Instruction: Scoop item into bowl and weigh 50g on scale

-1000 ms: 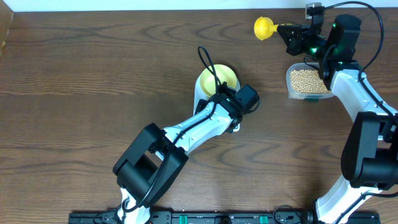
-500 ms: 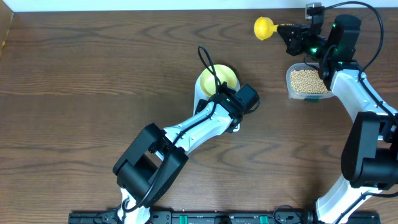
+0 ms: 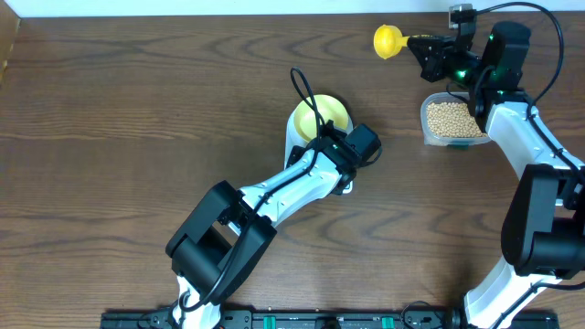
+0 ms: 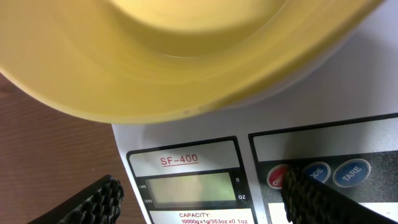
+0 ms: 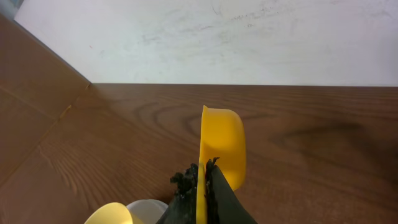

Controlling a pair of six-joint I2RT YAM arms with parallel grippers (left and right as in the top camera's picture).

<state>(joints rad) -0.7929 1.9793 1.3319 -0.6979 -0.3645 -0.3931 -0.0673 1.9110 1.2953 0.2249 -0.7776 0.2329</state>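
Note:
The pale yellow bowl (image 3: 320, 116) sits on the white scale (image 3: 293, 150) at mid-table, and no beans show in it. My left gripper (image 3: 339, 163) is open low over the scale's front panel. In the left wrist view the bowl (image 4: 186, 56) fills the top. The gripper (image 4: 202, 202) straddles the blank display (image 4: 193, 190), and one of its fingers (image 4: 317, 199) lies over the round buttons. My right gripper (image 3: 424, 45) is shut on the handle of the yellow scoop (image 3: 388, 40), held above the table at the back right. The beans (image 3: 451, 117) lie in a clear tub.
The clear tub (image 3: 430, 137) stands under the right arm, near the table's right side. In the right wrist view the scoop (image 5: 222, 146) is seen edge-on, with the bowl (image 5: 111, 215) and scale (image 5: 149, 208) low at the left. A white wall (image 5: 249, 37) borders the far edge.

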